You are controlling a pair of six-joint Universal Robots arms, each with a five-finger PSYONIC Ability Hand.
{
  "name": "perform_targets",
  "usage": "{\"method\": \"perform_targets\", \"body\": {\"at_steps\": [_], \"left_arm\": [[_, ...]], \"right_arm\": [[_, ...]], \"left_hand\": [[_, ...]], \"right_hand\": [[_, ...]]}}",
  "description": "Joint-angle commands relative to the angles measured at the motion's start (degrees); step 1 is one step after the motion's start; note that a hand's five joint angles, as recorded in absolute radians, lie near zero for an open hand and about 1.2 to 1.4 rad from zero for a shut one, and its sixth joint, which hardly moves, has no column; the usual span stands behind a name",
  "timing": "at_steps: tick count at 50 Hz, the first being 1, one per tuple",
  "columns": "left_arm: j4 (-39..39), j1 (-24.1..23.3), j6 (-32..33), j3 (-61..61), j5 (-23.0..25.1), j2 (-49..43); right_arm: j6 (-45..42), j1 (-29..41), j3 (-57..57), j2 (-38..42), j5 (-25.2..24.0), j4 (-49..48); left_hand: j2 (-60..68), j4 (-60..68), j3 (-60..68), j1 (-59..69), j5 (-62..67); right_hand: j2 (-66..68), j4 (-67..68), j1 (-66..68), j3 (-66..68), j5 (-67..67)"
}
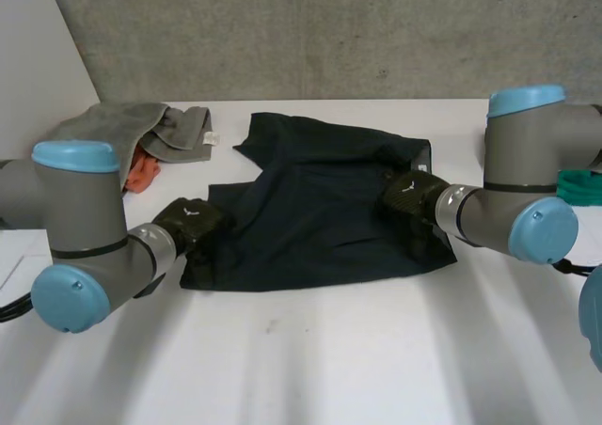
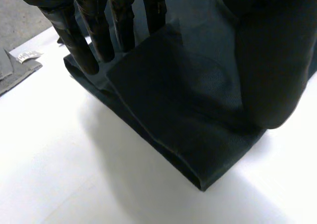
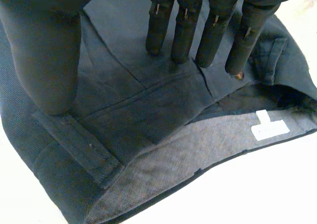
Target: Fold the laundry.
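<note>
Bright, even light — the white table (image 1: 329,369) glares nearly featureless, the dark garment (image 1: 320,209) reads almost black.

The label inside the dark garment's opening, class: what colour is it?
The label is white; the right wrist view shows it best.

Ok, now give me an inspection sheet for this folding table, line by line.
Surface: white table.
Job's things: dark garment spread mid-table, white label inside its waistband; grey cloth over orange cloth at far left.
Clutter: green item at the right edge.
Hands: left hand open, fingers straight on the garment's left edge; right hand open, on its right side.
Cables: black ones by both arms.
Surroundings: concrete wall behind.
</note>
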Motion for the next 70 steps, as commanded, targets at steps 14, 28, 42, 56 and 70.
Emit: {"method": "perform_targets", "body": {"at_steps": [14,28,42,56,70], "left_arm": [[0.37,-1.33,4.28,1.41,-6.87,3.31],[-7.28,-2.82,7.00,-3.42,-6.53,12.28],[-5.79,-2.03,6.39,-2.46,-6.26,11.85],[-5.87,-1.42,3.23,-1.32,-6.08,10.97],[-17.37,-3.26,7.61,-9.57,-6.35,21.51]], "right_arm": [[7.52,-4.48,16.22,-15.01,-7.05,-2.90],[6.53,-7.82,24.05,-22.22,-7.32,0.97],[17.97,-8.88,26.60,-23.37,-6.71,-0.44],[23.85,-5.37,40.48,-23.10,-2.67,-16.76],[10.04,-4.83,52.25,-39.86,2.61,-19.30]], "left_hand": [[60.48,60.24,60.48,60.42,60.14],[60.48,60.24,60.48,60.42,60.14],[60.48,60.24,60.48,60.42,60.14],[60.48,60.24,60.48,60.42,60.14],[60.48,60.24,60.48,60.42,60.14]], "right_hand": [[50.60,50.95,50.16,50.62,52.38],[35.42,35.78,34.99,35.44,37.21],[-8.13,-7.77,-8.57,-8.11,-6.34],[1.06,1.42,0.62,1.08,2.85],[50.60,50.95,50.16,50.62,52.38]]}}
